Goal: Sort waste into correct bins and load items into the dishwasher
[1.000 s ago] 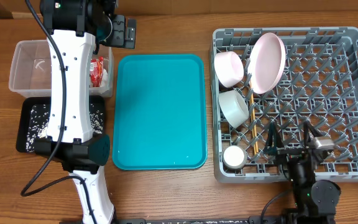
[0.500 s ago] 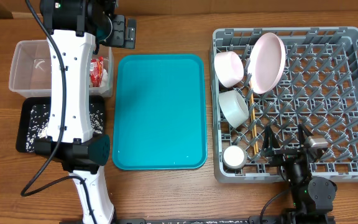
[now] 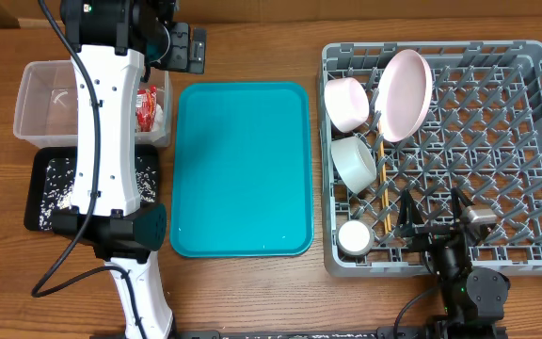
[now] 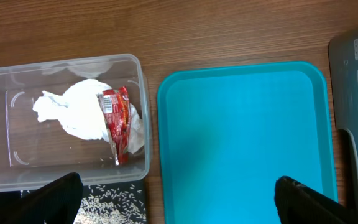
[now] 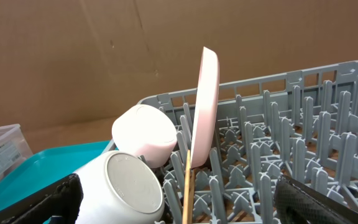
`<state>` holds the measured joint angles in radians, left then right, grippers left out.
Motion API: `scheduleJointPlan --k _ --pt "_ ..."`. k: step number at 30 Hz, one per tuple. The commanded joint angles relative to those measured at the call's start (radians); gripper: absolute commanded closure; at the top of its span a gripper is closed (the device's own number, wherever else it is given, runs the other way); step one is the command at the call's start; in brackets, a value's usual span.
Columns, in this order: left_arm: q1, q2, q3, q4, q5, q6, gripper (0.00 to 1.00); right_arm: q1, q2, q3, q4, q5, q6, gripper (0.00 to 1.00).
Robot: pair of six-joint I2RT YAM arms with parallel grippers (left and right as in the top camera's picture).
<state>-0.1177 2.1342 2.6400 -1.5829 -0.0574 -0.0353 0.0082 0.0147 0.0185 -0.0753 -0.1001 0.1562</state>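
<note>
The clear tub (image 3: 45, 99) holds the crumpled napkin (image 4: 79, 115) and the red-and-white wrapper (image 4: 115, 118). The black tray (image 3: 38, 212) in front of it holds rice scraps (image 3: 59, 184). In the grey dish rack (image 3: 534, 141) the pinkish plate (image 3: 405, 92) stands on edge, with a pink-white bowl (image 3: 346, 102), a pale bowl (image 3: 353, 162), a white cup (image 3: 354, 237) and chopsticks (image 3: 381, 188). My left gripper (image 4: 179, 202) is open and empty, high over the tub and teal tray. My right gripper (image 5: 179, 202) is open and empty, low at the rack's front edge (image 3: 433, 218).
The teal serving tray (image 3: 241, 165) lies between the bins and the rack and shows nothing on it. My left arm's white links (image 3: 102, 141) hide part of the tub and the black tray. A brown cardboard wall (image 5: 166, 37) stands behind the rack.
My right gripper has shifted slightly down. The left arm and all objects have not moved.
</note>
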Motion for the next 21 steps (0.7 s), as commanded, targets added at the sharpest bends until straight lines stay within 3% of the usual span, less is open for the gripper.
scheduleJointPlan --k 1,10,15,21 --pt "0.0 -0.01 0.018 0.001 -0.005 -0.013 0.0 -0.004 -0.012 -0.011 0.003 -0.003 0.0 0.0" --pt "0.0 -0.048 0.007 0.038 0.008 -0.014 0.0 -0.004 -0.012 -0.011 0.003 -0.003 0.0 0.0" --pt "0.0 -0.188 -0.181 0.305 0.118 -0.013 0.0 -0.004 -0.012 -0.011 0.003 -0.003 0.0 0.0" --pt "0.0 -0.455 -0.657 0.726 0.163 0.045 0.0 -0.004 -0.012 -0.011 0.003 -0.003 0.0 0.0"
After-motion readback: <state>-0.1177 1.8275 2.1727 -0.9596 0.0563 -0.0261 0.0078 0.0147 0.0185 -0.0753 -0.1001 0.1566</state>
